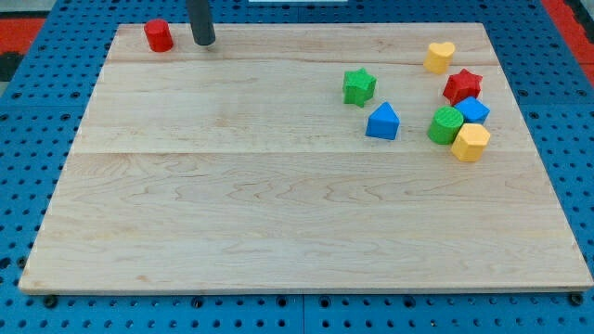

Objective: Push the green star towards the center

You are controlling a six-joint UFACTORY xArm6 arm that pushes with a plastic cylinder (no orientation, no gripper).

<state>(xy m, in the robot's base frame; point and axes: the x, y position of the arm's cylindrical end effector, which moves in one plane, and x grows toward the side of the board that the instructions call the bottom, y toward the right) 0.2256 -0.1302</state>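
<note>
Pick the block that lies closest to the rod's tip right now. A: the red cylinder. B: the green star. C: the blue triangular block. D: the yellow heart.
A. My tip sits at the view's top left, just right of the red cylinder with a small gap between them, while the green star and the other blocks lie far off toward the view's right.

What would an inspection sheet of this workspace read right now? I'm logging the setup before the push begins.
Surface: wooden board, flat, on a blue pegboard.
Job's things: green star, right of centre toward the view's top.
Clutter: blue block beside the star; red cylinder top left; yellow heart, red star, blue cube, green cylinder, yellow hexagon bunched at right.
Claw: none; my tip stands right of the red cylinder, far from the green star.
Cables: nothing seen.
Surroundings: red strips at the top corners.
</note>
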